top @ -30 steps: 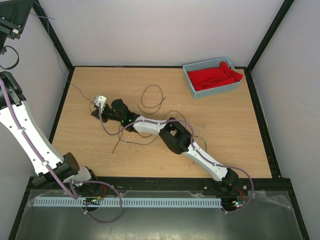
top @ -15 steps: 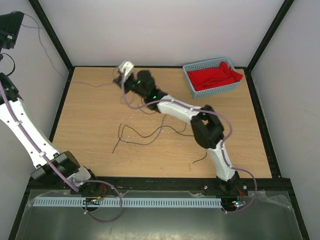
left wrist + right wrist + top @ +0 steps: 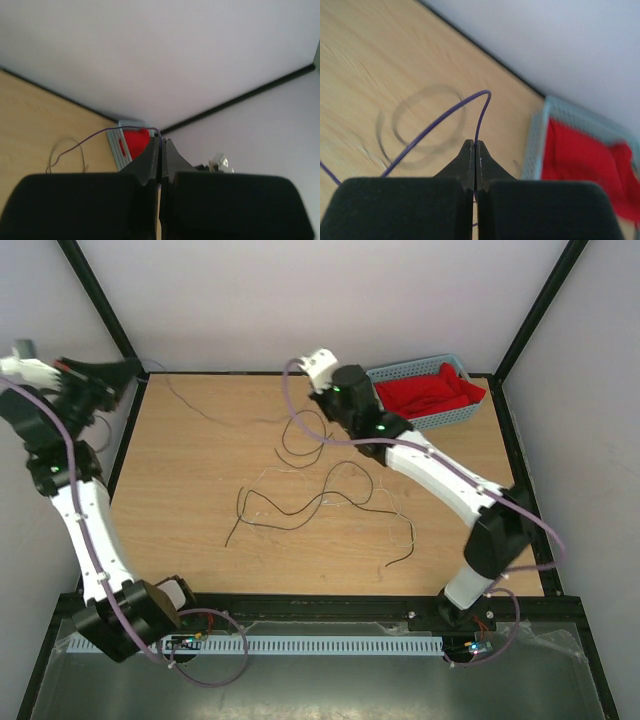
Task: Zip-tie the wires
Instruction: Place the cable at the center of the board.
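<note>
Several thin dark wires (image 3: 300,508) lie curled across the middle of the wooden table (image 3: 180,520), with one loop (image 3: 303,440) nearer the back. My right gripper (image 3: 314,388) is raised at the back centre, beside the basket. In the right wrist view it (image 3: 475,145) is shut on a thin purplish wire (image 3: 445,115) that arcs up from its tips. My left gripper (image 3: 136,367) is held high at the back left corner. It (image 3: 160,142) is shut on a thin wire (image 3: 95,136) that trails right. A strand (image 3: 205,417) runs between the two grippers. I cannot pick out the zip tie.
A pale blue basket (image 3: 420,421) holding a red cloth (image 3: 430,390) stands at the back right, close to my right gripper. Black frame posts and white walls enclose the table. Lilac robot cables (image 3: 290,390) loop beside the right wrist.
My right arm has swung from the table's left middle to the back centre, drawing a wire with it. The left arm has dropped into view at the back left. The wires on the table lie as before.
</note>
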Robot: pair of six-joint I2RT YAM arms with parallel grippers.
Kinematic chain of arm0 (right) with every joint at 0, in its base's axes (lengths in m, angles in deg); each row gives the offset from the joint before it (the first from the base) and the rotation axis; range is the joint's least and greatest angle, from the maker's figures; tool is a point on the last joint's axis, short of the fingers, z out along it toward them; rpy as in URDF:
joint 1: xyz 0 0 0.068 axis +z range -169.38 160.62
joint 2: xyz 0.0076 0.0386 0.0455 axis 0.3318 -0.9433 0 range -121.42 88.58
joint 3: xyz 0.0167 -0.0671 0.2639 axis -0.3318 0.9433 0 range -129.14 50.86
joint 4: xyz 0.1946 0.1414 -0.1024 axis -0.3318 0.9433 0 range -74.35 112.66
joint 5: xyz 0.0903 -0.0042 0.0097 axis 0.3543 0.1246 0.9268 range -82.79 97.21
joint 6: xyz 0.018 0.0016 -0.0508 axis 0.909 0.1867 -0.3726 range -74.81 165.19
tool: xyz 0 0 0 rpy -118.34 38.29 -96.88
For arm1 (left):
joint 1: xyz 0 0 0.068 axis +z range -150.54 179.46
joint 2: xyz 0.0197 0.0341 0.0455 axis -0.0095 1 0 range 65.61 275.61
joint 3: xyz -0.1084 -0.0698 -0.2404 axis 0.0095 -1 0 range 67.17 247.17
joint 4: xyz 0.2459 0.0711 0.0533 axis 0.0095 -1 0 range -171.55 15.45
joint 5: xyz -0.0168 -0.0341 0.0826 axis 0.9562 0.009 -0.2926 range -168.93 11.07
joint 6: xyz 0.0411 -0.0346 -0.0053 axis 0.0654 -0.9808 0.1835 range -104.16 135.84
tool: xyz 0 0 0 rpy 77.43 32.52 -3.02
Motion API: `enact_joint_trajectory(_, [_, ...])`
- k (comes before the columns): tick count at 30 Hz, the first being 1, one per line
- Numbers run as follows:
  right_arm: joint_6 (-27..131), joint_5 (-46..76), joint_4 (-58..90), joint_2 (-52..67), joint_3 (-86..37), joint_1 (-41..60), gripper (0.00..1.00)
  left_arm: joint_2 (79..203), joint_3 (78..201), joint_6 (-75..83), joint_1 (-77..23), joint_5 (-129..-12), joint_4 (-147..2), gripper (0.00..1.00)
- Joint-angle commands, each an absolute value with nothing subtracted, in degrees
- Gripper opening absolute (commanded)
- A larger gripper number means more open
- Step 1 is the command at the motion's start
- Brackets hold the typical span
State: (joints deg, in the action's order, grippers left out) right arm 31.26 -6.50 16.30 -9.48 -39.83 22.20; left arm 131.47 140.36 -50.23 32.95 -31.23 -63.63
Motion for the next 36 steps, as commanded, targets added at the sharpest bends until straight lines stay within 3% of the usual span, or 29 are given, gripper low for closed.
enact_joint_trajectory(1, [36.5,-13.4,30.2,3.5,-25.7,14.0,0.0,124.9,129.6,-47.2,28.6,-31.5,-61.3,0.0])
enact_joint_trajectory(7, [39.3,-15.2,31.7,17.2,-12.6,4.9,0.0,118.4,116.2,-46.6,22.2,-32.2,-61.3,0.0])
enact_joint_trajectory(21, [39.3,-23.5,42.0,18.1,-3.1,1.6,0.03,108.8,91.6,-45.1,12.5,-38.5,-64.2,0.0])
enact_joint_trajectory(29, [40.6,-23.3,44.3,12.4,-2.8,1.7,0.21,104.8,84.3,-42.4,11.9,-40.2,-68.9,0.0])
enact_joint_trajectory(36, [39.7,-21.9,47.3,8.4,-3.3,1.6,0.61,104.5,82.0,-40.4,11.9,-40.8,-70.5,0.0])
